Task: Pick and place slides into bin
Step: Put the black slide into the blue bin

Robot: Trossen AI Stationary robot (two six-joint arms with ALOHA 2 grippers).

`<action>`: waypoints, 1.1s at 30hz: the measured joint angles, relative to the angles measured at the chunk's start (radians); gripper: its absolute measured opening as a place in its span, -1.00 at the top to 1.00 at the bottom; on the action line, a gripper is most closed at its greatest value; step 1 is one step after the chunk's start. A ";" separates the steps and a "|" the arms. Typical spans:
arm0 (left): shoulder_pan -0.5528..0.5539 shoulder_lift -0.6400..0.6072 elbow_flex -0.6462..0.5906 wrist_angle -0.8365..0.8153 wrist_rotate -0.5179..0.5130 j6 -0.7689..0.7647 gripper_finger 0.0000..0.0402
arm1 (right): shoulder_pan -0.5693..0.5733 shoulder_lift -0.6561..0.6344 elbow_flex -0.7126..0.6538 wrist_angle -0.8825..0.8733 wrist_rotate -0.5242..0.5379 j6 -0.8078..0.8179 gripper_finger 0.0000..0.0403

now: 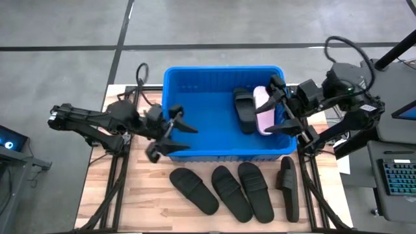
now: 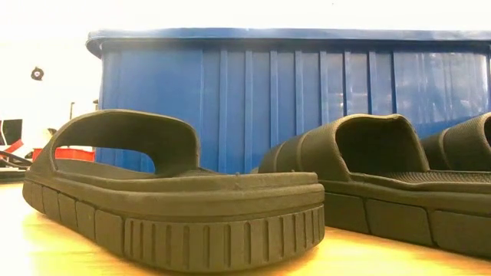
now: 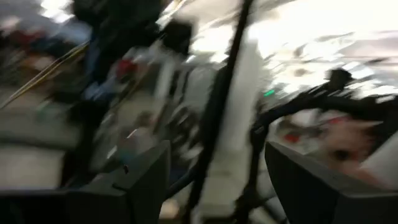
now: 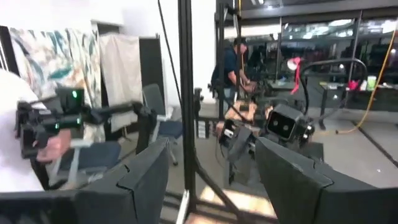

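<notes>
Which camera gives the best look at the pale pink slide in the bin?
The high view: the pink slide lies inside the blue bin, beside a black slide. The low view shows only the bin's outer wall; neither wrist view shows it.

Pale wood counter (image 1: pixel 149 201), lower centre: blue bin (image 1: pixel 170 104) at its upper edge; four black slides (image 1: pixel 235 188) below it.

Two slides (image 1: pixel 253 109) lie in the bin (image 1: pixel 195 97), four slides (image 1: pixel 237 190) before it.
</notes>
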State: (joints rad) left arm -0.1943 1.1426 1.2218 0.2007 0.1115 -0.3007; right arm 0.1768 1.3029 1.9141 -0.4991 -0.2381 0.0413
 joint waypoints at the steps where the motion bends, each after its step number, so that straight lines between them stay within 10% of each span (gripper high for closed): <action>1: -0.004 0.007 0.012 -0.041 -0.035 0.001 -0.23 | 0.000 -0.010 0.000 -0.029 0.001 -0.011 -0.12; 16: -0.165 0.311 0.389 -0.558 -0.539 -0.082 -0.23 | 0.000 -0.187 0.000 -0.390 0.140 -0.039 -0.12; 33: -0.275 0.640 0.573 -1.199 -0.467 -0.673 -0.23 | 0.000 -0.226 -0.004 -0.603 0.180 -0.050 -0.11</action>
State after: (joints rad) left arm -0.4689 1.7831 1.7952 -0.9986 -0.3558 -0.9739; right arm 0.1764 1.0768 1.9105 -1.1024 -0.0582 -0.0089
